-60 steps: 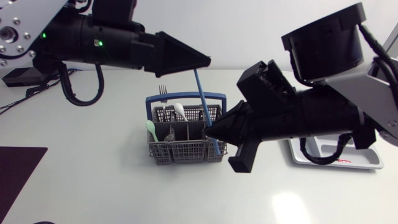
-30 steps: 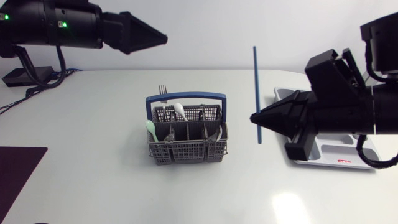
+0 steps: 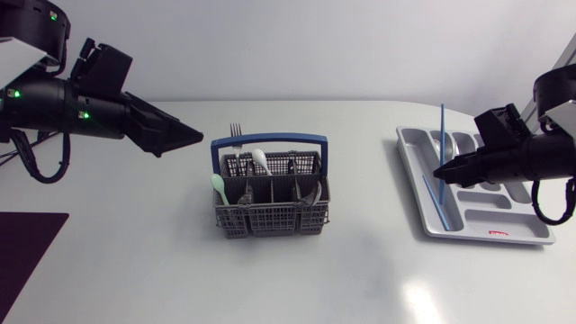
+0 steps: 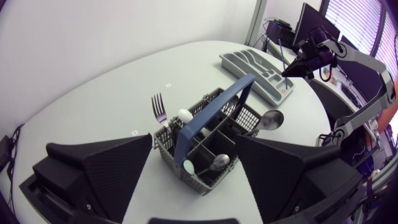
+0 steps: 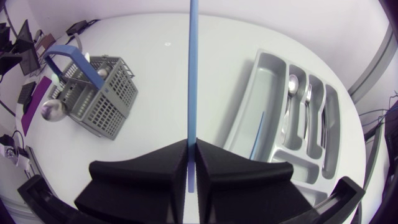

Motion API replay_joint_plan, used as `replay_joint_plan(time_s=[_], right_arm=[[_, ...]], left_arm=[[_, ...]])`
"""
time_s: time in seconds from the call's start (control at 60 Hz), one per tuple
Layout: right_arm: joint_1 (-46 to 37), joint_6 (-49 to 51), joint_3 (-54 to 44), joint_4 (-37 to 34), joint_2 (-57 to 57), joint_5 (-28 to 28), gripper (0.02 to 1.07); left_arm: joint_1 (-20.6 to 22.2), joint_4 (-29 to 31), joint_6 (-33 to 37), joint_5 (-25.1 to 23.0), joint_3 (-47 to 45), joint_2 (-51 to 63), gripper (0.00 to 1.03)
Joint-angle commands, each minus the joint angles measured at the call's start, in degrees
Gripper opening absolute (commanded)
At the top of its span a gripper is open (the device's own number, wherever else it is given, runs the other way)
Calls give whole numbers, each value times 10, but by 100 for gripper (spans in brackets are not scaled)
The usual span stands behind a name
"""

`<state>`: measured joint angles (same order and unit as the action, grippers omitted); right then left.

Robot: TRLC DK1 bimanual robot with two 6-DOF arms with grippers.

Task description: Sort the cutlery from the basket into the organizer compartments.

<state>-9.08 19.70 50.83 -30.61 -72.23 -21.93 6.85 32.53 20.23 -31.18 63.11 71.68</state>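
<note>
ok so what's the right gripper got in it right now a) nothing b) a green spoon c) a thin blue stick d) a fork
c: the right gripper is shut on a thin blue stick, held upright over the organizer.

Open counter (image 3: 135,261) lies on every side of the basket (image 3: 270,216), whose blue handle (image 3: 268,140) and upstanding cutlery (image 3: 259,160) crowd its top, while well to its right the right tool (image 3: 438,173) and upright blue stick (image 3: 442,135) stand over the organizer (image 3: 500,213).
</note>
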Motion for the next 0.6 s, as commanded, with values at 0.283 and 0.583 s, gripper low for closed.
replay_joint_plan(time_s=[0.283,0.583], right_arm=[[-36,-43,58,20,-176,73,8],[-38,-72,100,62,-288,106,10]], left_arm=[[-11,2,28,-1,-62,47,91],[1,-3,29,8,-77,82,84]])
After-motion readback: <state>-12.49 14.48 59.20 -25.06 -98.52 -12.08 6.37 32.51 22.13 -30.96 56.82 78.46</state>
